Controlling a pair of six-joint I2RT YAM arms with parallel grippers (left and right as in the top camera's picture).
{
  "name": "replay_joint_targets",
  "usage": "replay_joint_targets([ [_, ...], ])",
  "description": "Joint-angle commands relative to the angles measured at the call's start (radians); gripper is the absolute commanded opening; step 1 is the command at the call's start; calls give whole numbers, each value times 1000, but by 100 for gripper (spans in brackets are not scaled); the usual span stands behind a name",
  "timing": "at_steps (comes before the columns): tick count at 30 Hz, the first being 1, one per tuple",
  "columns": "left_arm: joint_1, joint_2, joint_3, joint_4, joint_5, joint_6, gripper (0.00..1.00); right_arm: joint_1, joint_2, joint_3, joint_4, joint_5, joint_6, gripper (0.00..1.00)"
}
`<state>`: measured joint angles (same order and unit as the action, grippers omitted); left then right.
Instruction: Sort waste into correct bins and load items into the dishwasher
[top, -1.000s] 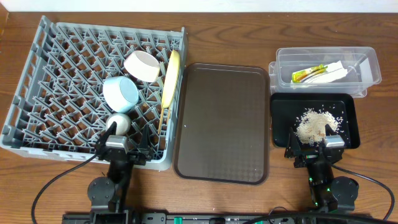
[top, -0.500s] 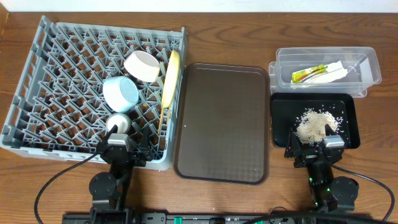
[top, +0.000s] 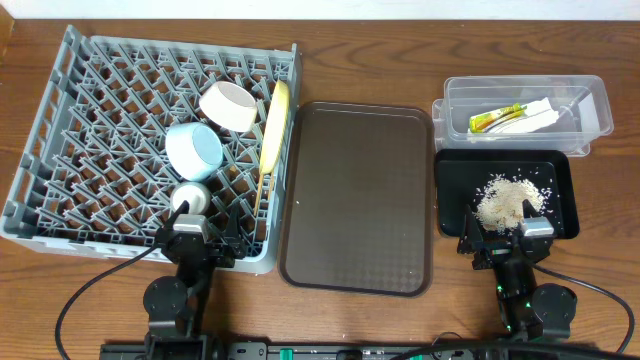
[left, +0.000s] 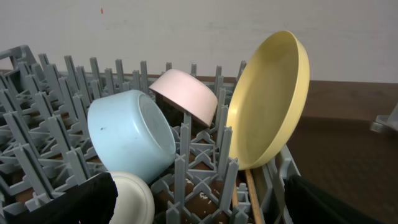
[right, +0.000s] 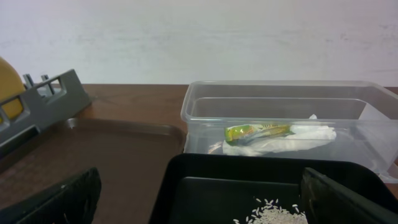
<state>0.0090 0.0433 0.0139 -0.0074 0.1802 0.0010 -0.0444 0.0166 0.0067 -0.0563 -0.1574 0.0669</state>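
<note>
The grey dish rack (top: 90, 110) holds the pale-yellow plate (top: 274, 124) on edge, the light-blue bowl (top: 193, 150), a pinkish-white bowl (top: 229, 106), another white bowl (top: 191, 197) and the chopsticks (top: 262, 195). In the left wrist view I see the plate (left: 268, 99), blue bowl (left: 127, 134), pinkish bowl (left: 186, 96), a chopstick (left: 252, 199). The clear tub (top: 592, 112) holds the yellow-green wrapper (top: 497, 117) and white paper (top: 535, 117). The black tray (top: 560, 180) holds rice crumbs (top: 508, 200). My left gripper (top: 200, 228) is open at the rack's front edge. My right gripper (top: 505, 232) is open at the black tray's front edge.
The brown serving tray (top: 358, 195) lies between the rack and the bins. In the right wrist view the tub (right: 199, 112) stands behind the black tray (right: 186, 180), with the wrapper (right: 256, 131) inside. Wooden tabletop surrounds all.
</note>
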Motion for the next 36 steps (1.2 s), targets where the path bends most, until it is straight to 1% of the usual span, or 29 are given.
replay_joint_targets([
  [1,-6,1,-10,-45,10,14,89,5,-8,-1,-4,-5,-2,99],
  [4,-7,-45,-10,-44,10,13,89,5,-8,-1,-4,-5,-1,99],
  [36,-7,-39,-10,-45,10,14,89,5,-8,-1,-4,-5,-1,99],
])
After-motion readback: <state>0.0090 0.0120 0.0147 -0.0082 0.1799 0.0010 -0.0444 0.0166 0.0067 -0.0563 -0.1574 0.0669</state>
